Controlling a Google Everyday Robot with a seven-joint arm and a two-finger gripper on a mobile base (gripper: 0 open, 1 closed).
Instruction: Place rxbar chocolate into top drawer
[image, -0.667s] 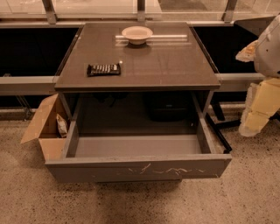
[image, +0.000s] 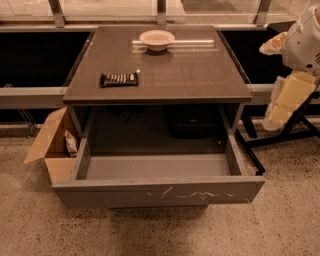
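The rxbar chocolate (image: 119, 79), a dark flat bar with light lettering, lies on the left part of the grey cabinet top (image: 200, 75). The top drawer (image: 159, 193) is pulled out wide towards me, and its scratched front panel faces me. A black object shows at the back right of its grey floor. My gripper (image: 286, 102), pale yellowish under a white arm joint (image: 302, 45), hangs at the right edge. It is beside the cabinet, well away from the bar, and holds nothing that I can see.
A pale round bowl (image: 157, 39) stands at the back middle of the cabinet top. An open brown cardboard box (image: 50, 145) with a light snack packet (image: 71, 142) sits on the floor at the left. Black stand legs (image: 280, 137) are on the floor at the right.
My arm at the right edge has shifted slightly to the left. The bar, the bowl and the drawer have not moved.
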